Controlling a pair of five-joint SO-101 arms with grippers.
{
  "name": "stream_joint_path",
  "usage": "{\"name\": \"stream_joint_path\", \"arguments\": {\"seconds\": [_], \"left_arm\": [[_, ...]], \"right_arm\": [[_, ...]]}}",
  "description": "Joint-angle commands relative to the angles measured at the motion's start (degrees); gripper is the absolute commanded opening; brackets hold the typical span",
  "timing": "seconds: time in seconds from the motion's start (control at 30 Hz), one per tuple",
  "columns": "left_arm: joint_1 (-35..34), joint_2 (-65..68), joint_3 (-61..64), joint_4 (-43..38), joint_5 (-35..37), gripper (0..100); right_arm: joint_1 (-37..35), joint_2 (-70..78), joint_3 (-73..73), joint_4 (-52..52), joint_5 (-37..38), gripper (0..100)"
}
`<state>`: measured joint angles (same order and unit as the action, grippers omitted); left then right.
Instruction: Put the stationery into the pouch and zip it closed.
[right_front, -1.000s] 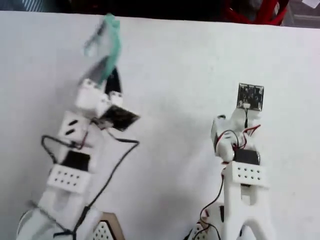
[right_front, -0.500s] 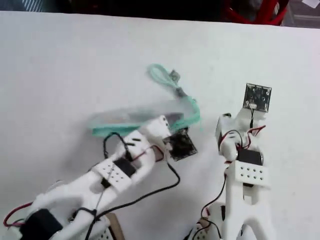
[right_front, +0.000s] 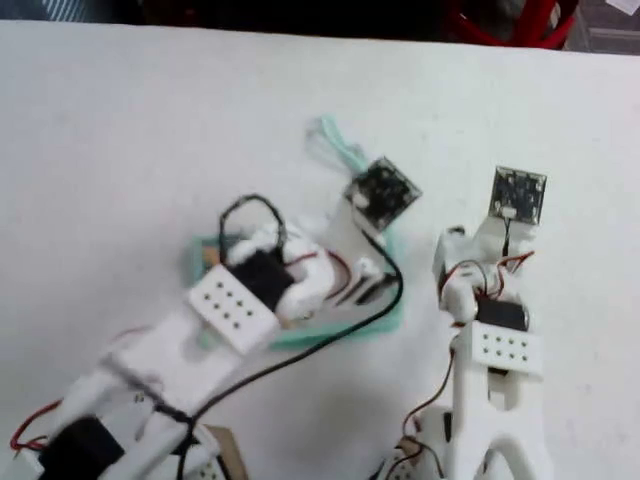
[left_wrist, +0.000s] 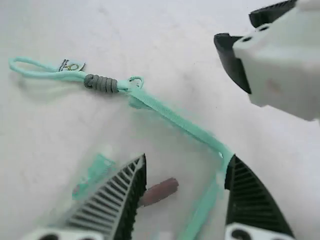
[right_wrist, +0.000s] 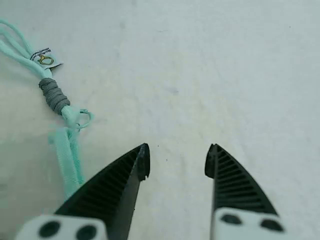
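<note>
The clear pouch (right_front: 330, 336) with teal trim lies flat at the table's middle, largely covered by my left arm. Its teal cord loop (right_front: 330, 135) points toward the far side. In the left wrist view my left gripper (left_wrist: 187, 160) stands open just above the pouch's zip edge (left_wrist: 175, 122), with a brownish item (left_wrist: 159, 191) visible inside the pouch (left_wrist: 165, 210). The cord's grey wrap (left_wrist: 100, 82) lies beyond the zip end. My right gripper (right_wrist: 177, 160) is open over bare table, beside the cord's grey wrap (right_wrist: 54, 95) and the zip end (right_wrist: 67, 150).
The right arm (right_front: 490, 330) stands just to the right of the pouch, its black fingers (left_wrist: 235, 55) close to the left gripper. A red object (right_front: 510, 25) sits beyond the table's far edge. White table stretches out to the left and far side.
My left arm swung from the far left to the middle, bringing the pouch along. The pouch now lies on the table under that arm. The right arm barely moved.
</note>
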<state>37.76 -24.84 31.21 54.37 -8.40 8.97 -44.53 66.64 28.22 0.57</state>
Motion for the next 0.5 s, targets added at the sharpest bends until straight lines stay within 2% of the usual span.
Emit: {"name": "stream_joint_path", "arguments": {"seconds": [0.0,0.13,0.2,0.27,0.33,0.4,0.47], "left_arm": [[0.75,-4.62,-11.25,11.60,-3.16,26],[-7.87,-10.51,-19.69,16.88,-2.99,23],[-15.25,-13.49,-22.68,17.32,-2.99,14],[-24.04,-15.43,-23.74,16.97,-2.99,2],[-33.36,-15.78,-22.95,17.67,-2.99,5],[-41.71,-15.60,-20.31,17.67,-3.08,4],[-47.08,-15.34,-16.53,14.33,-3.78,2]], "right_arm": [[0.57,0.04,-0.79,-0.84,0.26,18.3],[0.48,0.04,-0.79,-0.75,0.26,18.3],[0.40,0.04,-0.70,-0.75,0.26,17.0],[0.31,0.04,-0.70,-0.75,0.26,8.9],[0.31,-0.13,-0.88,-1.01,0.26,0.7],[0.31,-0.40,-2.37,0.31,0.26,4.4],[-0.57,-0.40,-6.95,4.79,0.26,3.3]]}}
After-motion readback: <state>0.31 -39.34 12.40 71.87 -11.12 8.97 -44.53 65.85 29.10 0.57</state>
